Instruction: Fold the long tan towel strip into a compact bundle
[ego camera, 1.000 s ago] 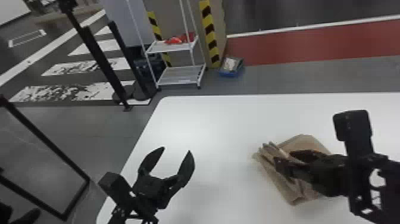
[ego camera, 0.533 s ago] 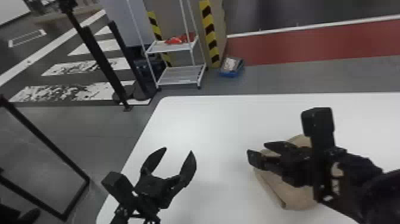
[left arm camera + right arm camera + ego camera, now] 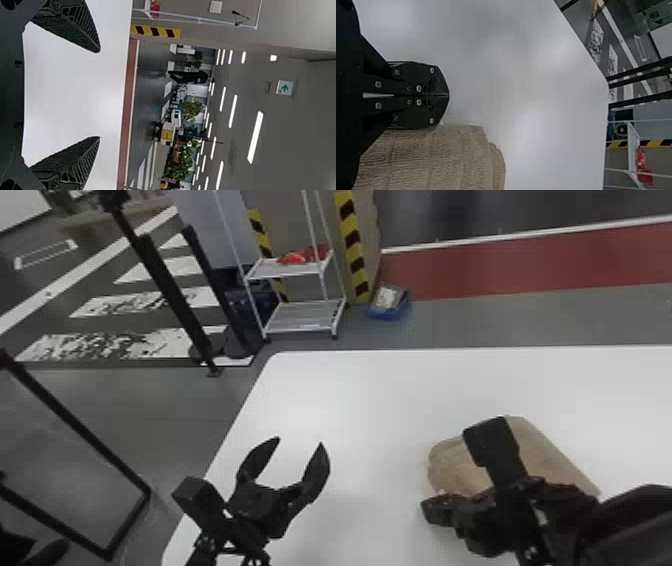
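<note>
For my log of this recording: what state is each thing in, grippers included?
Towel: folded into a layered bundle, lying on the table, unheld.
Left gripper: open, nothing between its fingers, above the table.
Right gripper: shut, empty, beside the towel.
Table: bearing the towel.
Rack: upright on the floor, a red item on its upper shelf.

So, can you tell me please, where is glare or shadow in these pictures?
Right wrist view: soft, pale glare patches on the white table; left wrist view: ceiling lights show as bright white strips; head view: the table looks brighter beyond the left gripper, with only faint, soft-edged shading to that gripper's right.
</note>
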Controlling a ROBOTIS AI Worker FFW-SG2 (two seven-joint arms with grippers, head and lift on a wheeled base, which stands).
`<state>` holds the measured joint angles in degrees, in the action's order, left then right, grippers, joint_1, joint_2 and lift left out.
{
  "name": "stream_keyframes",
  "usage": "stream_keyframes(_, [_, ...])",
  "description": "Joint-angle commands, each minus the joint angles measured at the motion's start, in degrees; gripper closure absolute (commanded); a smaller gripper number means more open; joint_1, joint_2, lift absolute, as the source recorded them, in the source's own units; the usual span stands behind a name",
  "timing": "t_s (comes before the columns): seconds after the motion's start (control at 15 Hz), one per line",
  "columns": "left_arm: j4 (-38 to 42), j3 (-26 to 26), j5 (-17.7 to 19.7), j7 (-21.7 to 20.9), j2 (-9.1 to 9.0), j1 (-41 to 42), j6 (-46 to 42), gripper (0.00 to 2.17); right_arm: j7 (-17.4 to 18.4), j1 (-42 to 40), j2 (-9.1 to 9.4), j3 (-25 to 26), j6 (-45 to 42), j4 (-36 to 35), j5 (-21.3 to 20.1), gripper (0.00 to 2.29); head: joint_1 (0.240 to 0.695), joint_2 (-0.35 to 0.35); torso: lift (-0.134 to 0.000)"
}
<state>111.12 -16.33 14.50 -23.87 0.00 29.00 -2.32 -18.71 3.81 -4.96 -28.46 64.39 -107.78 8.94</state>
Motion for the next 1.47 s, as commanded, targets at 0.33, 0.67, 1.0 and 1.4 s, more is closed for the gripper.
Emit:
stream_keyframes(0.33, [-1.43, -0.11, 0.0, -0.03, -0.15, -1.22, 0.0, 0.09, -1.69, -2.75, -2.07, 11.24, 8.17, -4.28, -1.82, 2.04, 0.695, 0.35, -0.12])
stream_keyframes(0.67, [-1.96, -0.02, 0.0, -0.38, -0.15, -2.1, 0.18, 0.09, -2.74, -2.67, -3.48, 20.38, 11.68, -5.07, -1.9, 2.04, 0.695, 0.285, -0.12])
stream_keyframes(1.0, [-1.87, -0.11, 0.0, -0.38, -0.15, -2.19, 0.18, 0.09, -6.61, -6.53, -3.56, 31.8, 11.68, -13.07, 6.97, 2.04, 0.695, 0.206, -0.12])
stream_keyframes(1.4, [-1.78, -0.02, 0.0, -0.82, -0.15, -1.93, 0.18, 0.09, -1.16, 2.08, -2.77, 36.46, -1.33, -3.05, 11.1, 2.04, 0.695, 0.157, -0.12])
